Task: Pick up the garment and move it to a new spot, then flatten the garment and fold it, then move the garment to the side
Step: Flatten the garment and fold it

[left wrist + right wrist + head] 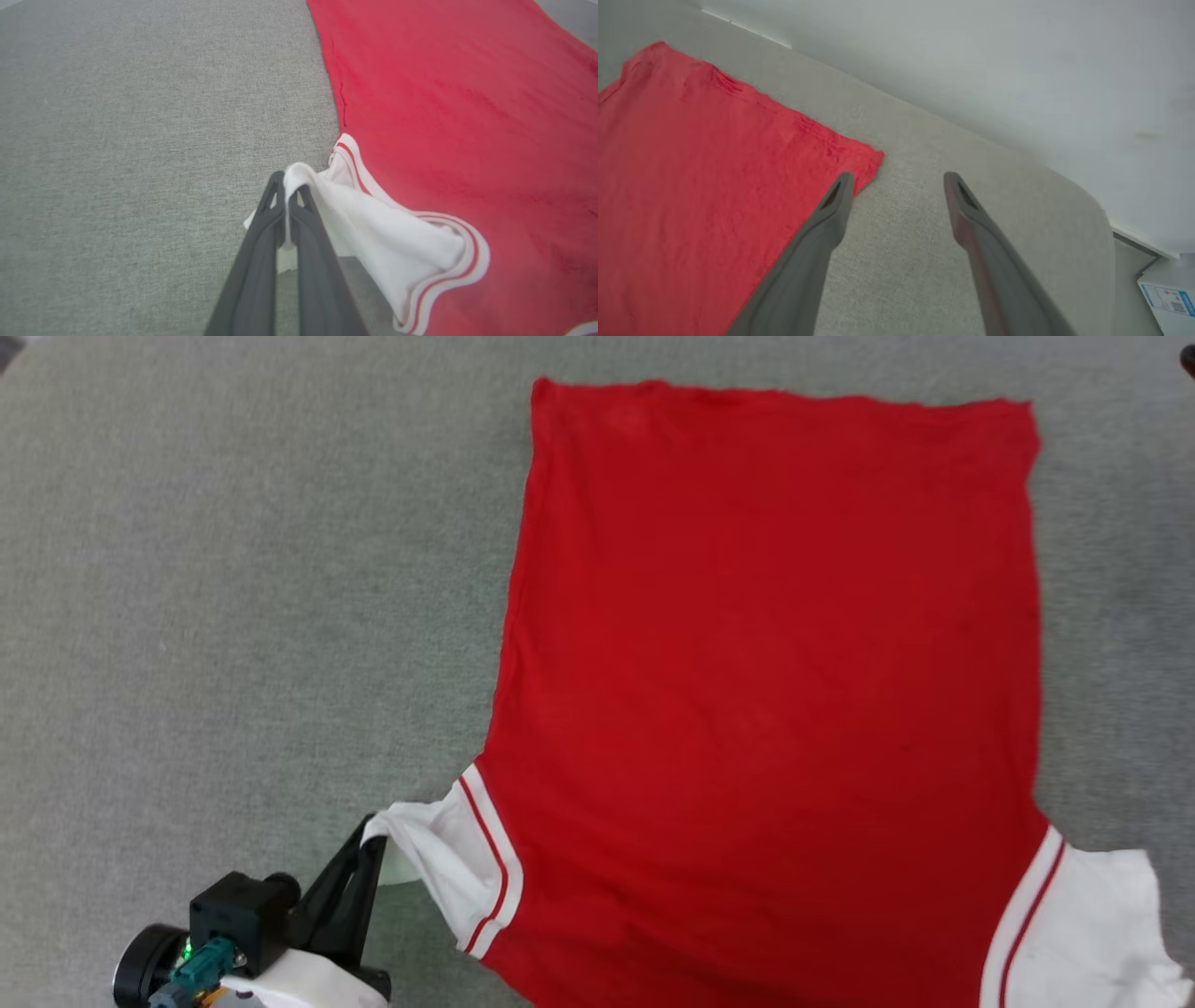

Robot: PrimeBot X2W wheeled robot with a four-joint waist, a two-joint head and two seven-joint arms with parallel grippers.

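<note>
Garment (775,663) lay spread flat on the grey tabletop (233,569). Left hand (371,833) held its white sleeve (448,863) pinched; right hand (899,180) hung wide open, empty, near its hem corner. Sleeve likely needed a gentle outward pull to flatten.

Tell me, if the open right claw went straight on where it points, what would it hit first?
Most likely the bare grey surface, just beside a corner of the garment. The right gripper seems angled down toward it, with the pale wall beyond, though depth is hard to judge.
</note>
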